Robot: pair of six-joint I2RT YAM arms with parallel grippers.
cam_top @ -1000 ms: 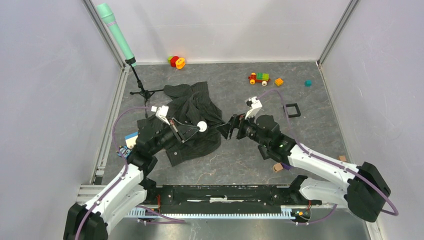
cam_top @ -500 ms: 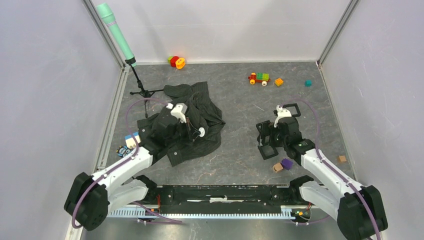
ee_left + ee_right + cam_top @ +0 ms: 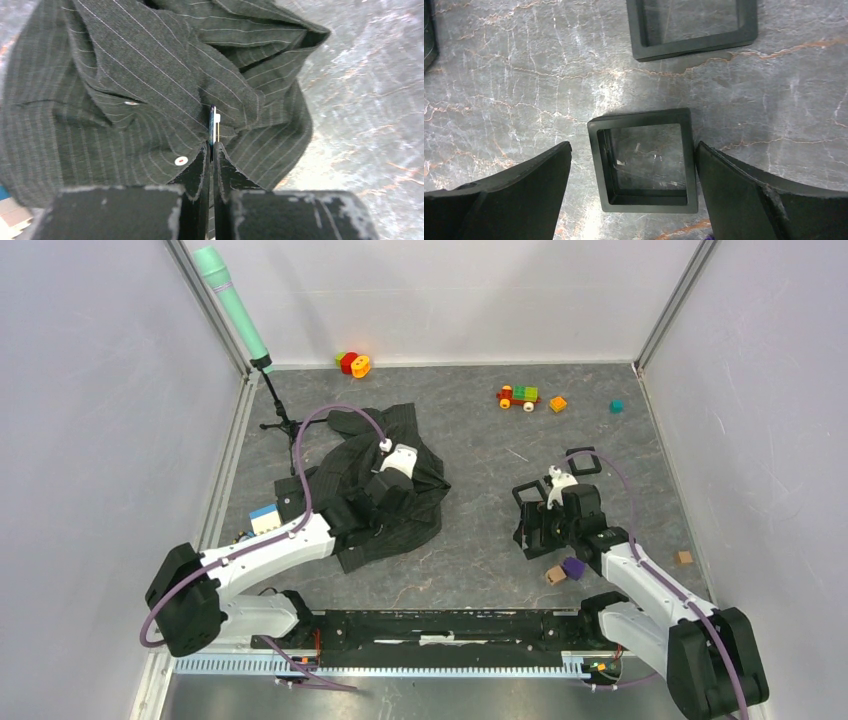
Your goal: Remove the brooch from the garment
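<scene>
The garment (image 3: 425,475) (image 3: 125,75), a dark pinstriped shirt with white buttons, lies crumpled left of centre. My left gripper (image 3: 380,510) (image 3: 211,150) hangs over its middle, pointing down, jaws shut. A thin dark-blue piece, the brooch (image 3: 212,122), sticks out edge-on from between the fingertips, with a pale pin beside it. I cannot tell whether it still sits in the cloth. My right gripper (image 3: 535,530) (image 3: 633,152) stands wide open at the right, low over the table, holding nothing.
A black square frame (image 3: 644,202) lies between the right fingers; another frame (image 3: 691,47) lies beyond it, and one (image 3: 583,460) behind the wrist. Purple block (image 3: 573,566), wooden blocks (image 3: 554,576), toy train (image 3: 518,396), teal cube (image 3: 616,406), microphone stand (image 3: 283,423).
The left arm turned and lowered over the shirt, gripper staying shut. The right arm drew back from the shirt to the right and lowered over the frame, open throughout.
</scene>
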